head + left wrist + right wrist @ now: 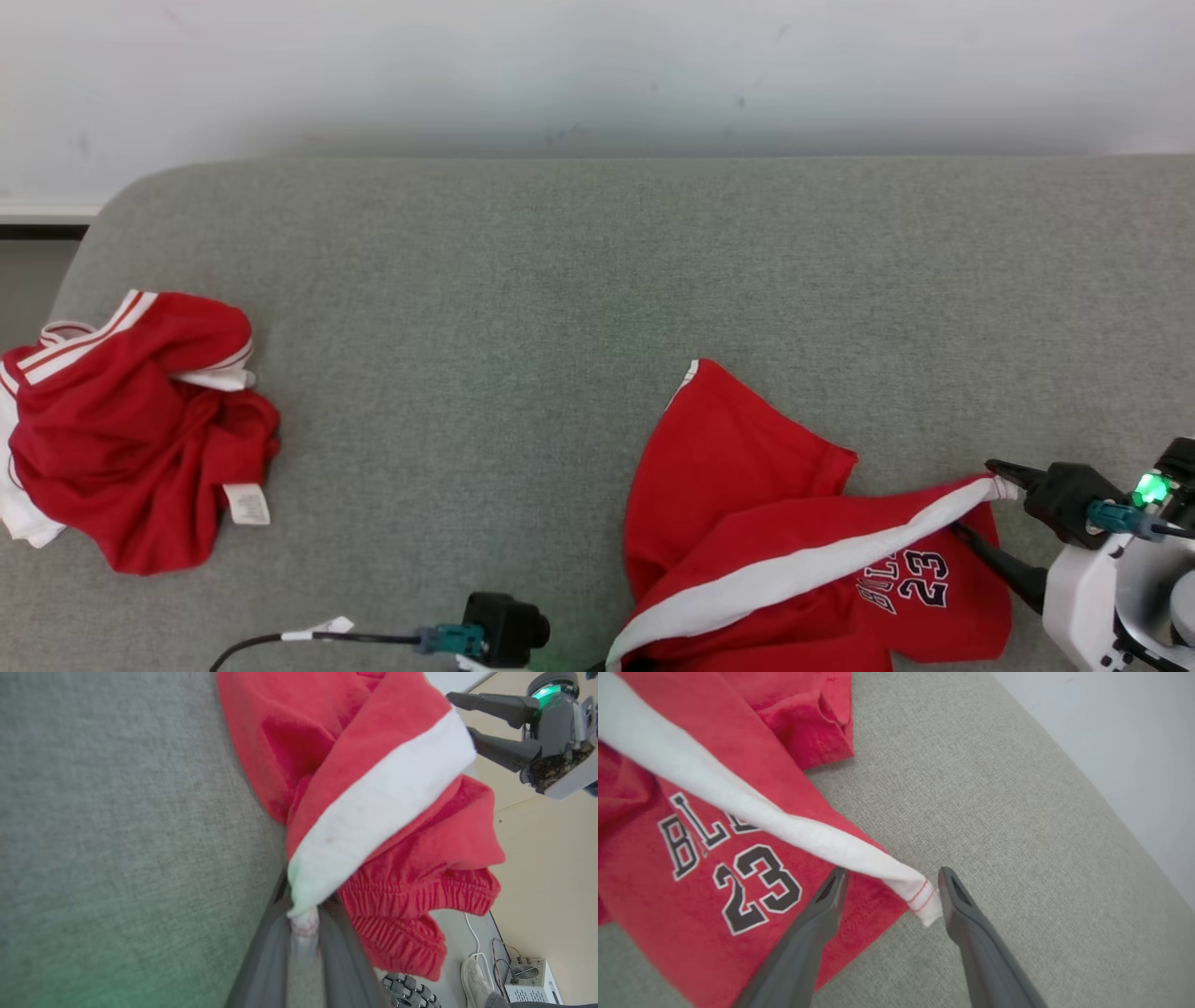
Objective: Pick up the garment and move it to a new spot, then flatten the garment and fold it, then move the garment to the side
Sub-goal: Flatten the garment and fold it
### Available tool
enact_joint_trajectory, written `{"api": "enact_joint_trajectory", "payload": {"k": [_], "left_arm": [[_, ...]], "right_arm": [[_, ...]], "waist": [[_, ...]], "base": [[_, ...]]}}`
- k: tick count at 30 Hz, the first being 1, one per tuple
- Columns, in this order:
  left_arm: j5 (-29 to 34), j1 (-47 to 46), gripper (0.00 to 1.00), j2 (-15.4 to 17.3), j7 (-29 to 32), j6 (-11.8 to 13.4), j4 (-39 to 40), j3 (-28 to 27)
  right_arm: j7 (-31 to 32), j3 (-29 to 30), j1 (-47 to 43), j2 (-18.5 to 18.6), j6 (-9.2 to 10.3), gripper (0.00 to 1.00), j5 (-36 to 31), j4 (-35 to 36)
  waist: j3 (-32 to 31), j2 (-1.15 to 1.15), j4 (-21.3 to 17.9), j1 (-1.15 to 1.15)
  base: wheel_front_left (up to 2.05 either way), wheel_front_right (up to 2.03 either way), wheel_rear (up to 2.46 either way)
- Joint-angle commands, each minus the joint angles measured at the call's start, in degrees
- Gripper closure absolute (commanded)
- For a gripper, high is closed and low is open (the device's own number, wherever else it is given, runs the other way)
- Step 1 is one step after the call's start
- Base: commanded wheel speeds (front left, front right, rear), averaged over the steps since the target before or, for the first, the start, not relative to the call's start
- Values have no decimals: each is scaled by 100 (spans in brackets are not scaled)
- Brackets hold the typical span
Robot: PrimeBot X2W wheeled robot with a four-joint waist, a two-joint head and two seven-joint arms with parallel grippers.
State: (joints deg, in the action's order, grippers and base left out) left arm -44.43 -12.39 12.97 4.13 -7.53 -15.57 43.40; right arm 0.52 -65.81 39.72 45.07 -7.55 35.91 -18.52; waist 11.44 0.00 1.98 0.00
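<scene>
Red shorts (747,467), one, and crumpled red garment (131,420), one, lying apart. Left gripper (304,924) pinching shorts' white stripe (373,812); right gripper (893,873) gaping around stripe's end.

A: Head view, lower right. Red garment (747,467)?
B: Cut off by the bottom edge; full extent unknown.
A: Lettering (910,581)?
B: "23" reads. The word beside it is half under the white stripe (803,566) and too small to make out.
A: Right wrist view?
B: "BL" legible, remaining letters covered by the stripe. Cloth runs off the top and left edges.
A: Left pincer (306,907)?
B: Left wrist view, bottom centre: fingers (268,956) blurred, stripe end buried between them.
A: Second red garment (131,429)?
B: Clipped by the left edge. Tag (247,505) unreadable.
A: Lower right, left wrist view?
B: A shoe (474,975), cut by the bottom edge.
</scene>
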Motion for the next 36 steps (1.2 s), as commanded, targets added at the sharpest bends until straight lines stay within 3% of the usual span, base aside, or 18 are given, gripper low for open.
{"api": "enact_joint_trajectory", "payload": {"k": [1, 5, 6, 7, 13, 21, 22, 28, 36], "left_arm": [[11, -95, 100, 36, 0, 12, 38, 7], [65, -214, 100, 52, 8, 12, 101, 75], [70, -236, 100, 60, 13, 12, 120, 93], [90, -258, 100, 78, 22, 12, 140, 112], [359, -295, 100, 368, 152, 113, 543, 208], [659, -523, 100, 1333, 930, 428, 2387, 34], [659, -523, 100, 1333, 930, 428, 2387, 34], [567, -1185, 100, 1885, 1771, 515, 3589, -316], [32, -2095, 100, 2267, 2618, 456, 4179, -873]], "right_arm": [[19, -83, 141, -64, 14, 0, 76, -39], [186, -452, 333, -162, 13, 0, 215, -221], [268, -528, 332, -184, 13, 65, 315, -271], [316, -574, 330, -206, 13, 100, 411, -297], [-36, -516, 398, -108, 14, 100, 894, -396], [-744, 171, 419, 244, 15, 100, 918, -137], [-744, 171, 419, 244, 15, 100, 918, -137], [-795, 851, 458, 465, 15, 100, 730, 426], [-439, 2078, 147, 755, 15, 100, 810, 1560]], "waist": [[54, 0, 46, 0], [132, 0, 159, 0], [135, 0, 189, 0], [132, 0, 217, 0], [-28, 0, 286, 0], [-524, 0, 269, 0], [-524, 0, 269, 0], [-1040, 0, 128, 0], [-1511, 0, -238, 0]], "base": [[0, 0, 0], [0, 0, 0], [0, 0, 0], [0, 0, 0], [0, 0, 0], [0, 0, 0], [0, 0, 0], [0, 0, 0], [0, 0, 0]]}}
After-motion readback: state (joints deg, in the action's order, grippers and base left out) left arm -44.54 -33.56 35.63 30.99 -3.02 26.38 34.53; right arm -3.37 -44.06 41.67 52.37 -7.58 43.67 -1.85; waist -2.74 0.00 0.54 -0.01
